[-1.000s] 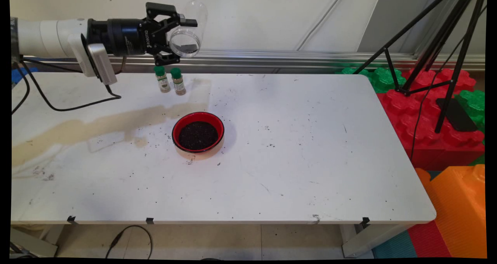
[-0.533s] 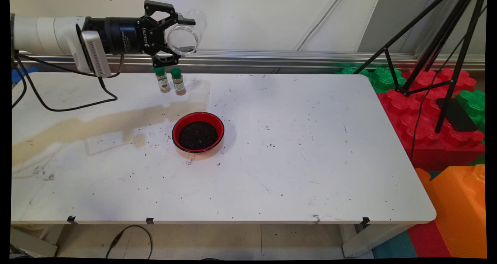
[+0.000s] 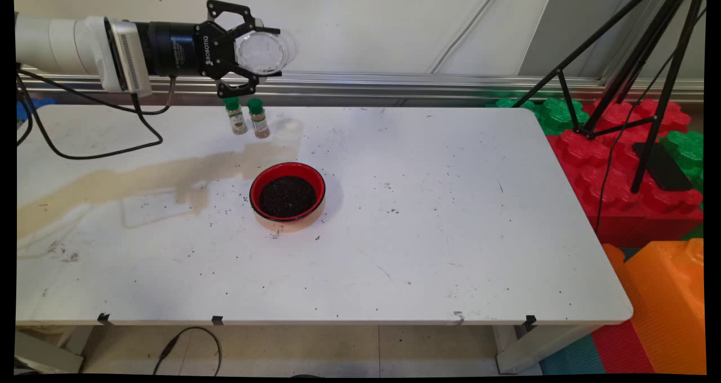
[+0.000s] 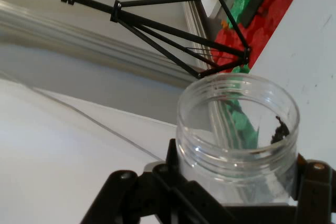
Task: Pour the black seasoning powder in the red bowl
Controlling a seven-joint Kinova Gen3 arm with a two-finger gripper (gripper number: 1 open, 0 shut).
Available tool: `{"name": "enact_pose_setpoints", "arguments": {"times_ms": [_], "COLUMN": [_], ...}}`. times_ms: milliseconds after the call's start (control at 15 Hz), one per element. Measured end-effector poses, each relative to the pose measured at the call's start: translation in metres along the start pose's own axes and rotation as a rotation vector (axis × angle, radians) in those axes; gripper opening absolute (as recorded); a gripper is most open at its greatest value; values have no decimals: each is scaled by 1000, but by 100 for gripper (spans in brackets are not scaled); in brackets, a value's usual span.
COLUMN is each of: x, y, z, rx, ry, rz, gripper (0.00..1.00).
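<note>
A: Main view? Black two-finger gripper point(image 3: 265, 52) clamped round one clear plastic jar point(image 3: 263, 51), held high, axis roughly level.

B: One red bowl of dark grounds point(image 3: 287, 191) at six o'clock, well below; two green-capped spice bottles point(image 3: 248, 116) nearer.

A: Hand view? Same jar point(image 4: 239, 135) pinched, nearly empty.

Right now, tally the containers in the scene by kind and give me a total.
Clear plastic jar, held in the hand above the table: 1
Green-capped spice bottles, standing on the table: 2
Red bowl of dark grounds: 1
Total: 4
</note>
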State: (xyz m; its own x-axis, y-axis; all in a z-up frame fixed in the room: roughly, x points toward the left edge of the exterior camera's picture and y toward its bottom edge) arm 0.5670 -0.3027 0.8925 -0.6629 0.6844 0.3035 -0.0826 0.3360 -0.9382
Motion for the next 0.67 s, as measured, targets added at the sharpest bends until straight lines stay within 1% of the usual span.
{"name": "enact_pose_setpoints", "arguments": {"times_ms": [267, 533, 667], "x": [-2, -3, -3], "y": [-6, -16, -20], "z": [-1, -2, -2], "rx": [-7, -12, -15], "ry": [3, 12, 19], "rz": [-94, -207, -246], "gripper": [0, 0, 0]}}
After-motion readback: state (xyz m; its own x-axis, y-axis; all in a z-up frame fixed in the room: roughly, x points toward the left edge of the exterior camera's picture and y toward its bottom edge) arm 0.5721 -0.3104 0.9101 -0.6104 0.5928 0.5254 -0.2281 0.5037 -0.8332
